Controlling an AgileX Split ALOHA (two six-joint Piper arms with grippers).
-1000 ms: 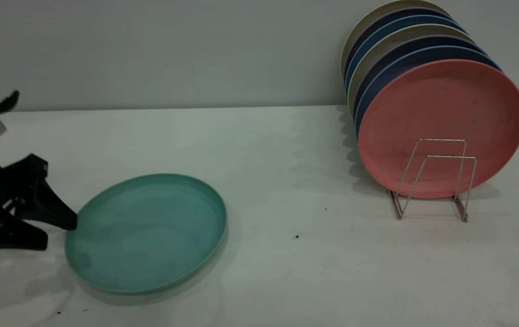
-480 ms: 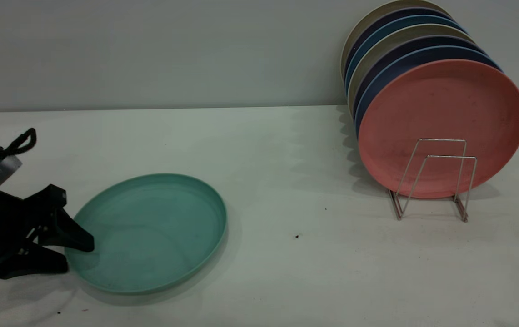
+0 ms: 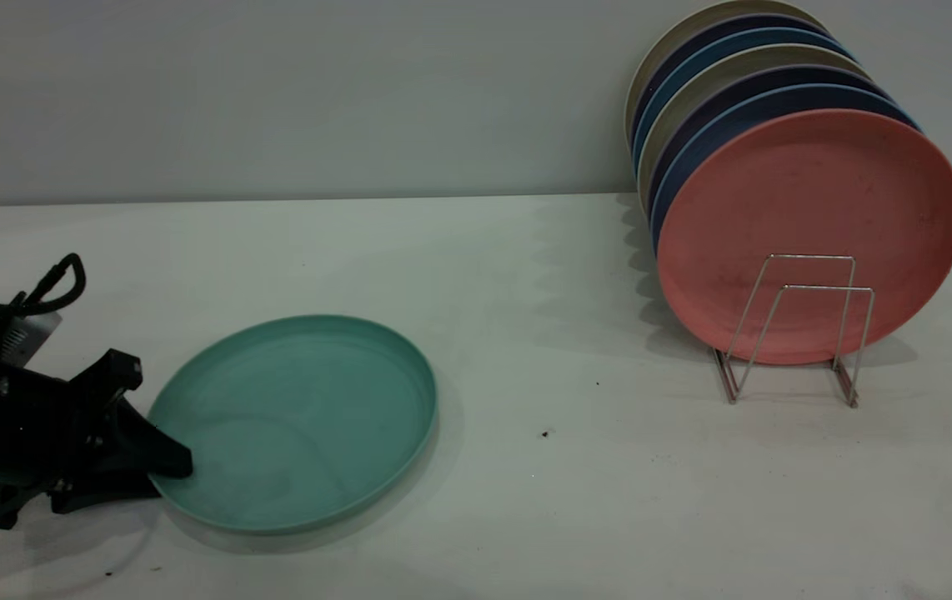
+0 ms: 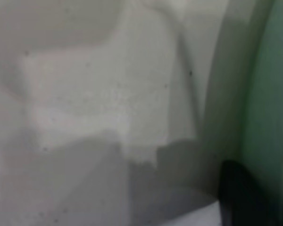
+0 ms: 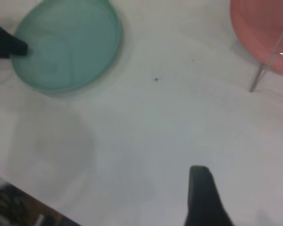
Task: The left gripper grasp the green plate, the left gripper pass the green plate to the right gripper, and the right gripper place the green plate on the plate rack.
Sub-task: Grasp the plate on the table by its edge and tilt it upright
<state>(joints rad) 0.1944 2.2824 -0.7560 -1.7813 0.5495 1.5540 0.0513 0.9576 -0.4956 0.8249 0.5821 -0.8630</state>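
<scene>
One green plate [image 3: 297, 421] lies on the white table [image 3: 526, 500], face up, at about 8 o'clock in the exterior view. Being round, it has no long axis. One left gripper [image 3: 161, 477] is at the plate's 9 o'clock edge; its upper finger [image 3: 163, 458] lies over the rim and the lower one [image 3: 101, 497] rests outside on the table, so the jaws straddle the rim and are not closed. One plate rack [image 3: 793, 333] stands at 3 o'clock, with seven plates upright, a pink plate [image 3: 809, 200] in front. The right gripper shows only one finger [image 5: 203, 197] in its wrist view; it is part open.
</scene>
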